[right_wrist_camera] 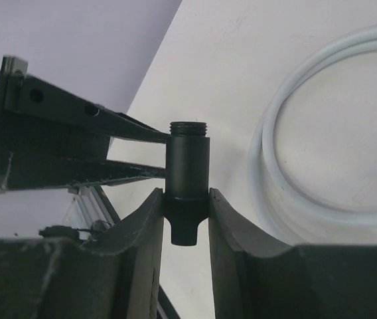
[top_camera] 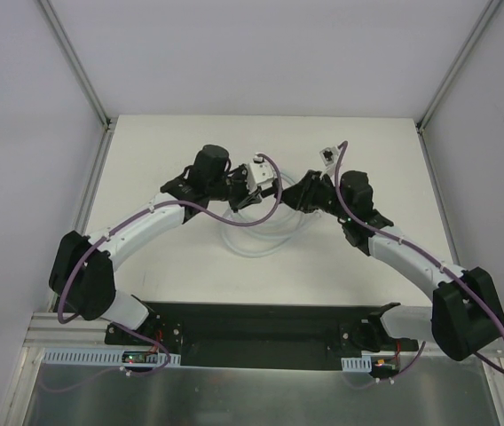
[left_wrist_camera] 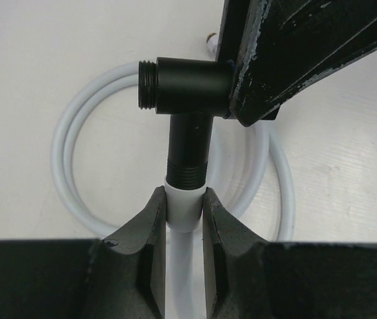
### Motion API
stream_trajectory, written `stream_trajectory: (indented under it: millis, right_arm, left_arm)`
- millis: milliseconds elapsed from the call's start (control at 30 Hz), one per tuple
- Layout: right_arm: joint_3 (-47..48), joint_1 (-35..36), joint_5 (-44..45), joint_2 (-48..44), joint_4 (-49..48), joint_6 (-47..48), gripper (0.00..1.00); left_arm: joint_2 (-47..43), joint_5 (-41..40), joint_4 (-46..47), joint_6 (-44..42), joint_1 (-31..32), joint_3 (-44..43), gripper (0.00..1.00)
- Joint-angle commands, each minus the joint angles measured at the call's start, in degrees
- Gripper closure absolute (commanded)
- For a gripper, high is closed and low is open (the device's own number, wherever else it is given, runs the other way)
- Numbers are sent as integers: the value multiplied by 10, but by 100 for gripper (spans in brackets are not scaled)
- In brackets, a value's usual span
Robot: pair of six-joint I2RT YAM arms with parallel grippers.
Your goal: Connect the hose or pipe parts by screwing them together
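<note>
From above, the glossy white hose (top_camera: 239, 246) lies coiled mid-table. Left wrist: the left gripper (left_wrist_camera: 185, 203) pinches its smooth white end under a matte black T-connector (left_wrist_camera: 187, 93). Right wrist: the right gripper (right_wrist_camera: 186, 199) clamps that threaded connector.

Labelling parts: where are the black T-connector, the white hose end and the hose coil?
black T-connector (left_wrist_camera: 188, 85): left wrist view, crossbar.
white hose end (left_wrist_camera: 185, 207): left wrist view, collar.
hose coil (left_wrist_camera: 66, 139): left wrist view, left bend.
</note>
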State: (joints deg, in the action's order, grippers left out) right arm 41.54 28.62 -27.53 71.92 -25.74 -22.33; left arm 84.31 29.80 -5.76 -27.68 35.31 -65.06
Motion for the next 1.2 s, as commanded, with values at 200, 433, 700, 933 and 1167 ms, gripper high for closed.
stream_trajectory:
  millis: [200,433,700,933,1167]
  right_arm:
    - [-9,39,-33,10,-113,-283,99]
    - [-34,19,-34,-20,-122,-252,51]
    - [-113,-80,-110,-122,-118,-61,32]
    - [-139,-122,-179,-204,-148,196,23]
    - [-118,-120,-352,-223,-139,521,18]
  left_arm:
    - [-19,-58,195,27,33,37,100]
    - [-38,21,147,-3,26,52,100]
    - [-44,126,101,33,-15,43,100]
    - [-34,209,42,51,-38,17,100]
    - [-8,336,-16,69,-50,-18,100]
